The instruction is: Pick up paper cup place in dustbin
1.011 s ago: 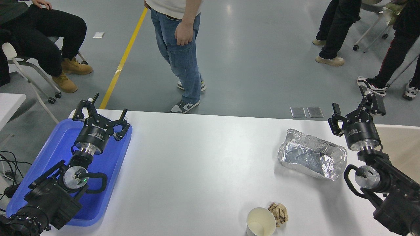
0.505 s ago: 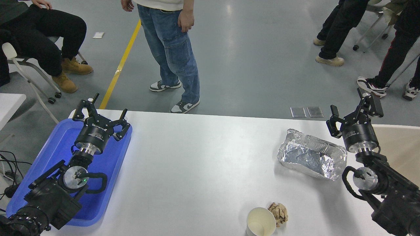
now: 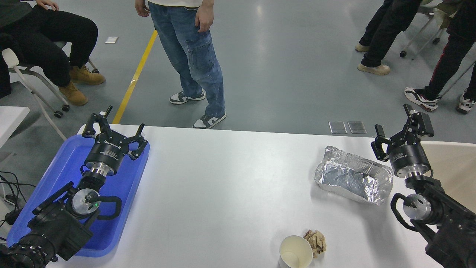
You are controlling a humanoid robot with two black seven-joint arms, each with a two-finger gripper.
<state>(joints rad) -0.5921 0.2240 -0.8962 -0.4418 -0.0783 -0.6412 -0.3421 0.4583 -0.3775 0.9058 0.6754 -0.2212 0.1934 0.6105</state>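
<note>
Left gripper [image 3: 111,128] sits parked over my blue tray [image 3: 55,178] at the table's [image 3: 223,178] left edge, fingers spread with nothing between them. Moving across, the cup [image 3: 295,252] stands upright at the near edge of the table, mouth up, its lower part cut off by the bottom of the view. A crumpled paper ball [image 3: 315,242] lies just beside it on the right, touching or nearly so; I cannot tell which. Farther back and to the right is the foil tray [image 3: 353,178]. My right gripper [image 3: 403,130] hangs past that tray's right end, near the table's far right corner, fingers apart and empty, well apart from the cup. At the right edge, behind the arm, I see part of the bin [image 3: 452,167].
</note>
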